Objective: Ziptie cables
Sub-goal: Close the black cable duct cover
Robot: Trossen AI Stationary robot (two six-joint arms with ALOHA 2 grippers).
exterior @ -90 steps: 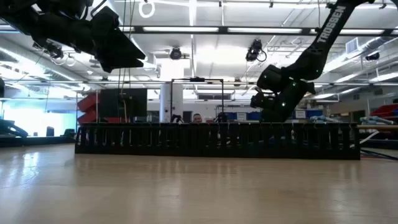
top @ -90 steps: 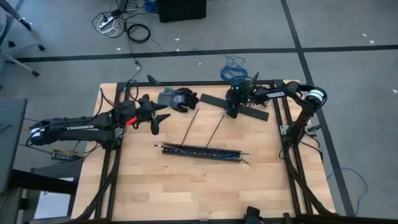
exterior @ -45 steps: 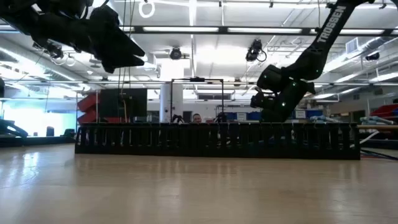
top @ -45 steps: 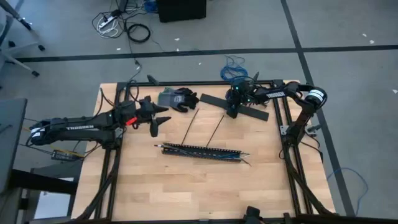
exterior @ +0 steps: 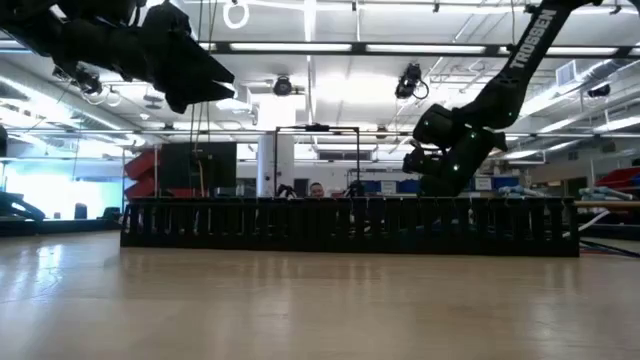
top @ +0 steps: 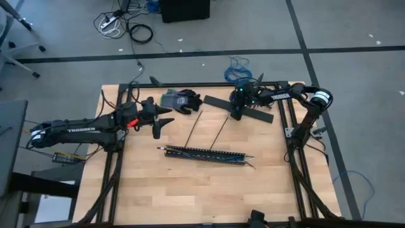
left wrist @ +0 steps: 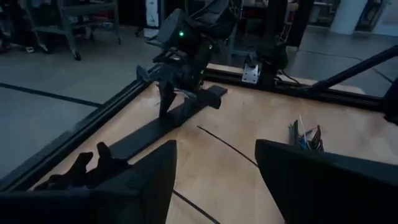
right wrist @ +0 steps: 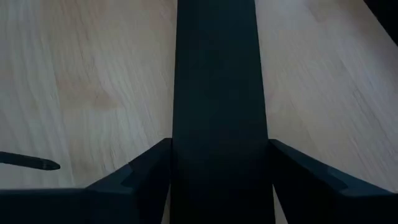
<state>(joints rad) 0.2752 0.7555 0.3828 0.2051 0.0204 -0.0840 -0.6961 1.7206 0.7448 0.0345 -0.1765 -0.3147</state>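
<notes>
A: Two right fingers straddle the black strip, clamped on its edges. Hold square, mid-width.
B: Left gripper?
A: Open, hovering near the glove. Cables lie mid-table in the slotted duct.
B: Room?
A: Strip's near the table's far rim; lift twd centre.

floor: grey, dark tape lines, upper frame
cords: loose pile, upper left
ceiling lights: bright strips, top of low view

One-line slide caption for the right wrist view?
Right gripper closed on a flat black strip lying on the wooden table.
</notes>
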